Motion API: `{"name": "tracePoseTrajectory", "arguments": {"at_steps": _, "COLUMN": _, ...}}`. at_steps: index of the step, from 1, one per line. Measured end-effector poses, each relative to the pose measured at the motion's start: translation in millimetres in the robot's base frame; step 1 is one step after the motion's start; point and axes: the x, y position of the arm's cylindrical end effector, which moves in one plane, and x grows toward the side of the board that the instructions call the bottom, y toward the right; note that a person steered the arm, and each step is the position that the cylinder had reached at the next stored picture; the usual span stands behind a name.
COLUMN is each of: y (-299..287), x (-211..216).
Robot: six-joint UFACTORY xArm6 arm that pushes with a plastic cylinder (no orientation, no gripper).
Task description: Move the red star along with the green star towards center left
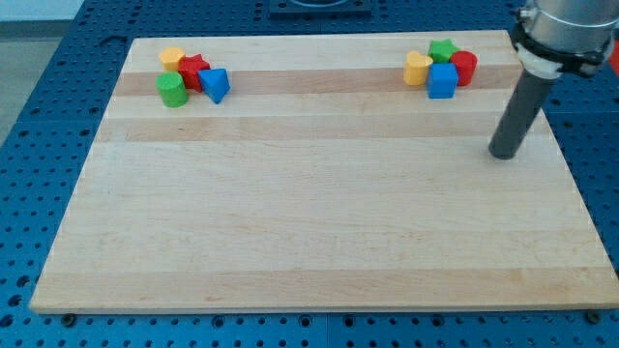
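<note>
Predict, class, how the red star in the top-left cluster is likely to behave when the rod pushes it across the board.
The red star looks squat and flat-based, so it should slide, not roll or tip. Its points may make it twist. It touches the green cylinder and blue block, so they would probably shift too. My tip is far right.

Left cluster (193,72), right cluster (443,79) at top of the board (309,242); my tip (503,155) right of both.
</note>
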Motion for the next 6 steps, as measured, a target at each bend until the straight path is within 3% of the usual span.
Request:
{"name": "tracePoseTrajectory", "arguments": {"at_steps": 1, "y": -66, "x": 5}}
{"name": "tracePoseTrajectory", "arguments": {"at_steps": 3, "y": -93, "x": 12}}
{"name": "tracePoseTrajectory", "arguments": {"at_steps": 5, "y": -179, "x": -13}}
{"name": "tracePoseTrajectory", "arguments": {"at_steps": 6, "y": -191, "x": -17}}
